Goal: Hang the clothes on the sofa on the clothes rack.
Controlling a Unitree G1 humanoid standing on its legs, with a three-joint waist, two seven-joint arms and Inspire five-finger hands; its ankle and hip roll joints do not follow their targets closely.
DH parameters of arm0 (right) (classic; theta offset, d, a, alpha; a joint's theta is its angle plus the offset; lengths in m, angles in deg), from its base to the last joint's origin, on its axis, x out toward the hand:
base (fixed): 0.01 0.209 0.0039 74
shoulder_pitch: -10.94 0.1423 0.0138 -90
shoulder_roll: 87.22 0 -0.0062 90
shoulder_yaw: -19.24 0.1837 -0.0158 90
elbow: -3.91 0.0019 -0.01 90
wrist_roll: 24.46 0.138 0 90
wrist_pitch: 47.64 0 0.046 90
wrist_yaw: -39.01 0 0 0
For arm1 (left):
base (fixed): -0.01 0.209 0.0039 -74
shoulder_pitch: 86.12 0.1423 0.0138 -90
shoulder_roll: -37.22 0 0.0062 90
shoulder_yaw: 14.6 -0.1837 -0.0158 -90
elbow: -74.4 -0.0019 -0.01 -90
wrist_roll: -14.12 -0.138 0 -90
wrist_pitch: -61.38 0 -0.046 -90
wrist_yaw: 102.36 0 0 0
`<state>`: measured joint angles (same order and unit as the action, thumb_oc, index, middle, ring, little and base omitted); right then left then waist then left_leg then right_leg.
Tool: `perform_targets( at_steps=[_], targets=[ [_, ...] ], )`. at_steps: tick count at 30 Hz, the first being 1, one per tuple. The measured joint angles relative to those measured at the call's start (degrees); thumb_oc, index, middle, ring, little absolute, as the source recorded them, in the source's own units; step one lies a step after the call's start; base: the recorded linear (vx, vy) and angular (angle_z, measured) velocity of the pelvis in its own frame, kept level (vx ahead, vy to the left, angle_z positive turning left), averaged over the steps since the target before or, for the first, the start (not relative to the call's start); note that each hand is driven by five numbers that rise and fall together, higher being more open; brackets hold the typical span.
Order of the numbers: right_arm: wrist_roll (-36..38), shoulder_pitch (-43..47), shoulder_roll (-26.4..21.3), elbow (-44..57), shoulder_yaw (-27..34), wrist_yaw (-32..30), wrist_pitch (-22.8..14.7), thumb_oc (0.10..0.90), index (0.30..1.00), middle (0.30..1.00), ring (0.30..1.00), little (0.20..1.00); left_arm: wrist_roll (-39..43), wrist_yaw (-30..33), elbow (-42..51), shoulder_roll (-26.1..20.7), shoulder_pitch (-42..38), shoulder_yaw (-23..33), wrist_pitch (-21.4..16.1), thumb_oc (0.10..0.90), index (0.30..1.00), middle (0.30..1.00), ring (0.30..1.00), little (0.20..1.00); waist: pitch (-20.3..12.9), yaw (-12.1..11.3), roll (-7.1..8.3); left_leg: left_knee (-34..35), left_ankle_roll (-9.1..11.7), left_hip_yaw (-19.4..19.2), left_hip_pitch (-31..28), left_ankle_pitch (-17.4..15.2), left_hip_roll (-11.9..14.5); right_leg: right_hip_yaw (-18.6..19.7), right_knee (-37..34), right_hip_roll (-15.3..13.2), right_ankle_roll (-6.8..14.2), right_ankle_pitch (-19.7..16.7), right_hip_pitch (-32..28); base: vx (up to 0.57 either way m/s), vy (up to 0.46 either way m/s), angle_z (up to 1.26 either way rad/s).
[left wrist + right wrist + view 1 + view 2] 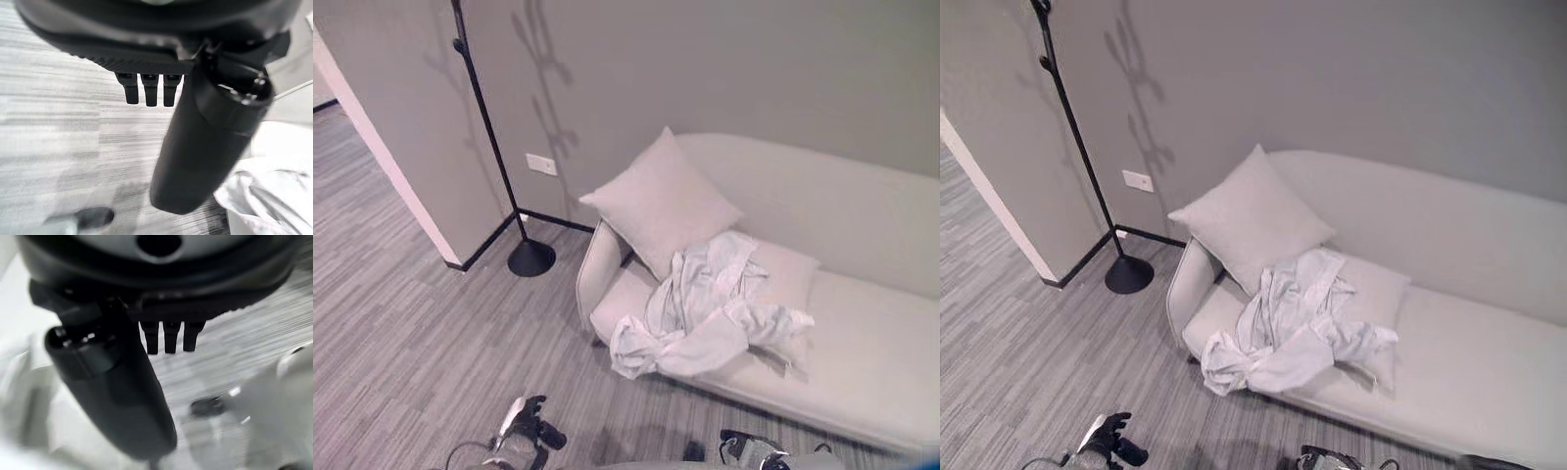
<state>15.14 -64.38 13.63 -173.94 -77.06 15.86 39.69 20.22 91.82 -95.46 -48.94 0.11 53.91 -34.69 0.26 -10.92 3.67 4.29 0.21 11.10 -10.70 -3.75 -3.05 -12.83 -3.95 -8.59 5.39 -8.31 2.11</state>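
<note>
Head pair: you look down from above at the sofa (862, 343), clothes (705, 308) and rack (499, 157); both eyes share this scene.
Left wrist: very close along the left hand (205, 147), facing floor (58, 122) and clothes.
Right wrist: very close along the right hand (122, 387), facing floor.

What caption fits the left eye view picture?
Crumpled white clothes lie on the pale sofa beside a pillow; the black clothes rack stands nearby.

Square pale cushion (659, 201) propped upright, white wall socket (541, 164) on the grey wall (724, 69) well beside the cushion, grey striped floor (401, 352) below, white wall corner (372, 137) far beside the cushion
</note>
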Motion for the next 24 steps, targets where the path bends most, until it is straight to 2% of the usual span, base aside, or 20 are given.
perform_targets(
  at_steps=[1,3,4,5,6,7,9,13,17,21,24],
  targets=[
    [0.01,0.14,-0.18,0.43,0.01,0.58,0.0,0.8,0.9,0.9,0.9,0.9,0.01,-0.18,-0.18,0.28,0.31,0.0,0.43,0.8,0.9,0.9,0.9,0.9,-0.43,-0.02,0.48,-1.26,0.87,0.26,0.37,-0.56,0.41,-0.72,-1.42,0.87,-0.94,-0.99,-0.9,0.1,-0.065,0.28],
    [0.0,1.42,-1.22,1.3,-0.18,1.52,-0.07,0.8,0.9,0.9,0.9,0.9,-0.02,-1.09,-0.75,0.62,2.87,0.55,1.17,0.8,0.9,0.9,0.9,0.9,-0.16,-1.56,0.0,-5.89,3.68,-0.26,2.92,-2.47,1.34,-1.05,-1.44,1.84,-2.74,-0.17,-1.22,0.09,-0.055,0.15],
    [-0.01,1.79,-1.96,1.44,-0.31,2.01,-0.1,0.8,0.9,0.9,0.9,0.9,-0.26,-1.28,-0.68,0.66,3.35,0.35,1.5,0.8,0.9,0.9,0.9,0.9,-0.03,-1.47,-0.04,-7.31,4.22,-0.18,4.22,-3.71,1.53,-1.75,-1.43,1.85,-3.11,0.09,-1.22,0.05,-0.021,0.33],
    [-0.03,1.89,-2.49,1.56,-0.53,2.25,-0.17,0.8,0.9,0.9,0.9,0.9,-0.82,-1.46,-0.64,0.8,3.48,0.16,1.57,0.8,0.9,0.9,0.9,0.9,0.02,-1.42,-0.37,-7.89,3.68,-0.52,5.44,-4.4,1.82,-2.62,-1.42,1.87,-3.48,0.34,-1.19,0.07,-0.027,0.65],
    [-0.02,2.06,-4.32,1.55,-0.41,2.51,-0.25,0.8,0.9,0.9,0.9,0.9,-2.4,-1.87,0.05,1.01,3.49,-0.59,1.4,0.8,0.9,0.9,0.9,0.9,0.27,-2.24,-1.54,-6.65,3.32,-1.05,7.74,-4.1,2.99,-4.42,-1.43,1.99,-3.69,0.69,-1.19,0.06,-0.018,0.63],
    [-0.02,2.09,-5.03,1.5,-0.39,2.54,-0.29,0.8,0.9,0.9,0.9,0.9,-2.4,-1.86,0.78,1.0,3.64,-0.49,1.25,0.8,0.9,0.9,0.9,0.9,0.51,-3.21,-1.89,-6.77,3.05,-1.63,8.53,-2.21,3.43,-5.09,-1.44,1.98,-3.46,0.89,-1.31,0.05,-0.015,0.6],
    [0.0,2.2,-5.43,1.28,0.11,2.77,-0.4,0.8,0.9,0.9,0.9,0.9,-2.16,-1.83,0.77,0.81,3.21,-0.04,1.15,0.8,0.9,0.9,0.9,0.9,0.54,-4.34,-1.8,-5.85,2.41,0.07,8.6,-0.98,3.04,-6.73,-1.45,1.59,-3.23,1.05,-1.62,0.02,-0.007,0.41],
    [0.09,2.76,-3.04,0.88,1.39,3.19,-0.44,0.8,0.9,0.9,0.9,0.9,-1.95,-1.83,0.56,-0.68,3.07,-0.04,1.18,0.8,0.9,0.9,0.9,0.9,0.75,-5.8,0.54,-4.96,2.75,3.11,10.31,0.33,2.93,-9.68,-1.44,1.39,-3.07,1.33,-1.05,0.02,-0.003,0.42],
    [1.02,3.5,-3.1,0.26,2.46,3.41,-0.54,0.8,0.9,0.9,0.9,0.9,-2.03,-2.11,1.13,-0.61,1.37,-1.64,1.09,0.8,0.9,0.9,0.9,0.9,1.02,-6.67,0.48,-6.28,3.39,6.4,13.64,1.09,2.43,-12.96,-1.44,1.02,-2.95,1.59,0.23,-0.05,0.009,0.42],
    [3.87,7.56,-4.84,-0.12,2.93,3.85,-1.38,0.8,0.9,0.9,0.9,0.9,-2.29,-2.63,1.9,0.19,-0.87,-7.15,1.0,0.8,0.9,0.9,0.9,0.9,2.5,-7.91,-1.59,-8.88,4.36,9.19,20.71,1.99,1.75,-15.41,-1.43,0.98,-2.84,1.06,4.59,-0.11,0.022,0.38],
    [4.0,11.15,-5.96,-0.18,2.81,3.88,-1.56,0.8,0.9,0.9,0.9,0.9,-2.43,-3.08,2.99,0.67,-1.87,-9.03,0.9,0.8,0.9,0.9,0.9,0.9,4.4,-8.41,-3.23,-9.75,4.93,10.52,24.05,2.43,1.4,-16.68,-1.43,1.14,-2.98,0.8,6.83,-0.12,0.068,0.21]
  ],
)
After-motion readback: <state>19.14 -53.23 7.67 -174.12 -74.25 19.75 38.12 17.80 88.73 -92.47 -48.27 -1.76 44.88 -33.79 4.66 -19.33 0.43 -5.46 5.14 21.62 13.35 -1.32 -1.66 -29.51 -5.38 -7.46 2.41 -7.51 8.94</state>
